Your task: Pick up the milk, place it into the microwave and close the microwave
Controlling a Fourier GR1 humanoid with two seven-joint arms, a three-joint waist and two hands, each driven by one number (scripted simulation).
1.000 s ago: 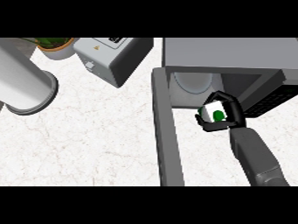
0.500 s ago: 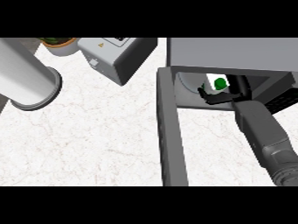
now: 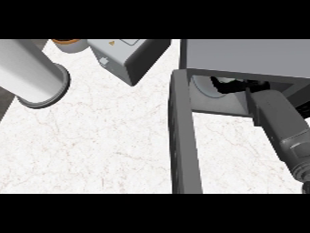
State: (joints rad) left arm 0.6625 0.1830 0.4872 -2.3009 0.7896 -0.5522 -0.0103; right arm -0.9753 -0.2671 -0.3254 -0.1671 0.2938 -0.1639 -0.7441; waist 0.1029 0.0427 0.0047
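The grey microwave (image 3: 251,57) stands at the upper right, and its door (image 3: 184,141) hangs open towards me, seen edge-on. My right forearm (image 3: 285,132) reaches into the cavity. Only part of my black right hand (image 3: 254,84) shows under the microwave's top. Its fingers (image 3: 219,83) curl round the milk (image 3: 230,87), of which just a white sliver is visible. The carton sits above the pale turntable plate (image 3: 203,88); whether it touches the plate I cannot tell. My left hand is out of sight.
A grey boxy appliance (image 3: 127,59) stands at the back, left of the microwave. A thick pale cylinder (image 3: 23,73) fills the upper left. An orange-rimmed pot (image 3: 67,42) peeks in at the top. White marble counter (image 3: 97,145) spreads left of the door.
My right hand has carried the milk from in front of the opening deeper into the microwave, so hand and carton are now mostly hidden under its top. The view has shifted slightly.
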